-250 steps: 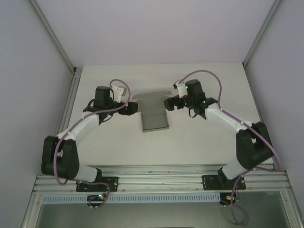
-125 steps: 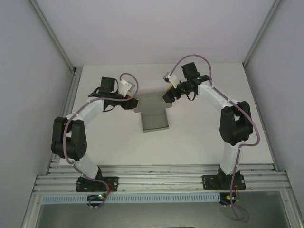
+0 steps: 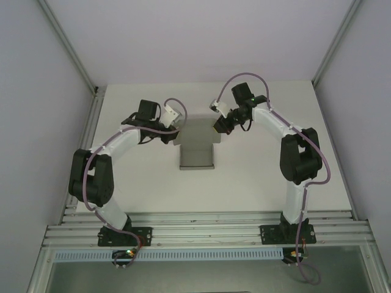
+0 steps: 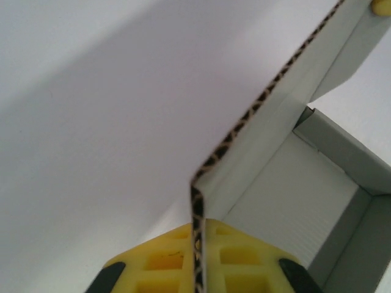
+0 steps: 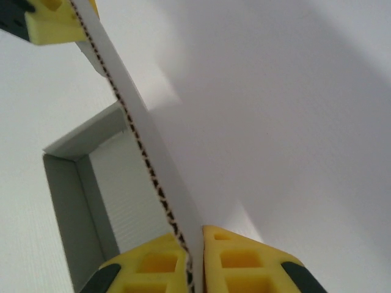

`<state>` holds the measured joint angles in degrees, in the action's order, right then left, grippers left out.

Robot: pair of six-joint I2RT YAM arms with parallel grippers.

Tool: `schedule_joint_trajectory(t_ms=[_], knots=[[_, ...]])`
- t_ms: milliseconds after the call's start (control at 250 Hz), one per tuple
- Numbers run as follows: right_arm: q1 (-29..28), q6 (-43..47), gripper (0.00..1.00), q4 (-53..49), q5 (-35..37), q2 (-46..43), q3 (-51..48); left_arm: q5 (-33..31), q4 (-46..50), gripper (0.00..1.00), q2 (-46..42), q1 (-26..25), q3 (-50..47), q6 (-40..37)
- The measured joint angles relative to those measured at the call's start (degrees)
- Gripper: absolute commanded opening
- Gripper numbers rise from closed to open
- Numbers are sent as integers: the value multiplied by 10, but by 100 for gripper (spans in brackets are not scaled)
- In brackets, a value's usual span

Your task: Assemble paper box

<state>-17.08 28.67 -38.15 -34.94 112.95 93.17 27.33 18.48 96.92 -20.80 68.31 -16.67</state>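
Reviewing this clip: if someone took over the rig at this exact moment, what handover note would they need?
Left gripper: shut on the left edge of the lid flap of the grey corrugated-card box.
Right gripper: shut on the flap's right edge.
Position: the box sits mid-table with its tray open. The flap is at the far side and appears raised.
Done: the tray walls stand folded.
Left: probably swing the lid over the tray and tuck it closed.

A lab test cell: aluminium-profile frame (image 3: pixel 208 227), plain white walls (image 3: pixel 201 36), white table (image 3: pixel 250 183).
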Motion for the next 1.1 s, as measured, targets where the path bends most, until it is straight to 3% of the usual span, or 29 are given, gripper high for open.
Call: schedule_joint_trajectory(t_ms=[156, 292, 479, 663, 891, 1102], knots=[[-12, -21, 0, 19, 49, -11, -11, -72, -11, 0, 0, -24, 3, 12], [-43, -94, 1, 71, 162, -52, -55, -170, -28, 0, -1, -62, 3, 75], [-106, -287, 0, 138, 394, -82, -74, -298, -79, 0, -3, -111, 3, 215], [-149, -484, 3, 219, 527, -82, -108, -413, -126, 0, 3, -146, 3, 318], [-161, -665, 3, 268, 603, -52, -128, -455, -198, 0, 52, -156, 3, 368], [-170, -727, 3, 289, 645, -45, -136, -449, -257, 0, 59, -159, -27, 376]])
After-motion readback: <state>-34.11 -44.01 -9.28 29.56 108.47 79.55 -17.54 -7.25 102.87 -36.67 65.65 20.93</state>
